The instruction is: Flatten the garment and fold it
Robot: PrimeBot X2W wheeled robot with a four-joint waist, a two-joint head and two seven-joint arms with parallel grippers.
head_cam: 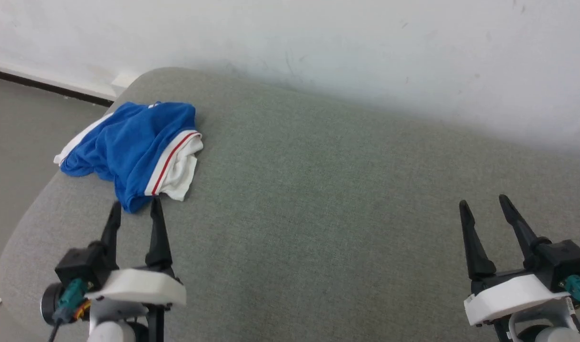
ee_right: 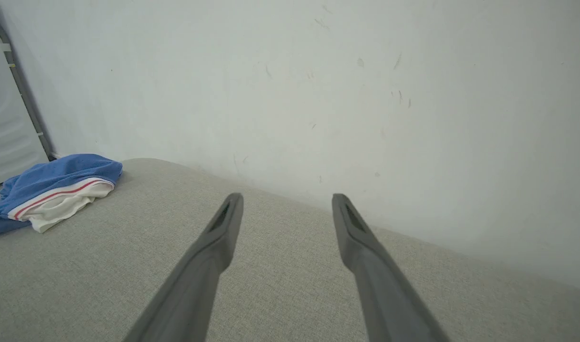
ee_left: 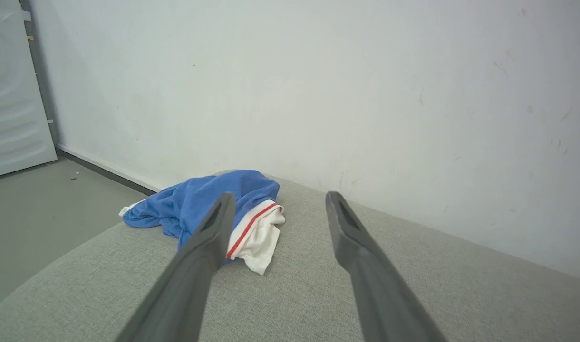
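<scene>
The garment [head_cam: 133, 147] is a crumpled blue heap with a white, red-striped band, lying at the far left corner of the grey padded surface [head_cam: 318, 190]. My left gripper [head_cam: 135, 208] stands open just short of the heap's near edge, nothing between its fingers. In the left wrist view the garment [ee_left: 195, 202] lies ahead and left of the open left gripper [ee_left: 280, 195]. My right gripper [head_cam: 482, 203] is open at the lower right, far from the cloth. The right wrist view shows the garment [ee_right: 52, 187] at its left edge, well away from the open right gripper [ee_right: 287, 197].
A white wall [head_cam: 366, 52] runs close behind the padded surface. Grey floor [head_cam: 19, 123] lies to the left past the rounded corner, where part of the garment hangs over the edge. A white door or panel [ee_left: 9, 95] stands at the far left.
</scene>
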